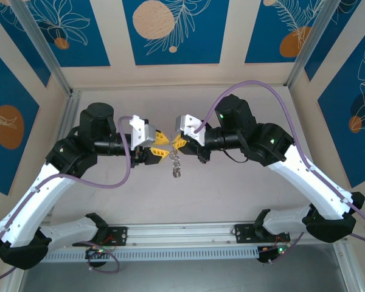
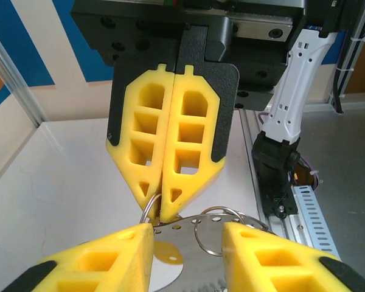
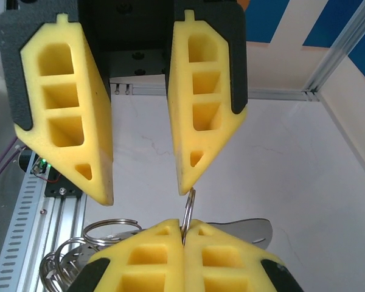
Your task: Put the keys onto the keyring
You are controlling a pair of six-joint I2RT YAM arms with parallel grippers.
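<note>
My right gripper (image 1: 179, 142) is shut on a thin grey metal keyring (image 3: 188, 210), which stands on edge between its fingertips. It appears head-on in the left wrist view (image 2: 161, 210), with the keyring (image 2: 147, 207) curving out beside its tips. My left gripper (image 2: 185, 234) faces it, open, and one fingertip (image 3: 185, 185) touches the ring's top edge. Below them hang more silvery rings (image 2: 216, 234) and a flat silvery plate with holes (image 2: 188, 261). In the top view this bunch (image 1: 176, 165) dangles under the two grippers.
Both grippers meet above the middle of the white table (image 1: 231, 194). An aluminium rail (image 1: 182, 234) runs along the near edge by the arm bases. Frame posts (image 1: 45, 52) and patterned walls enclose the back and sides.
</note>
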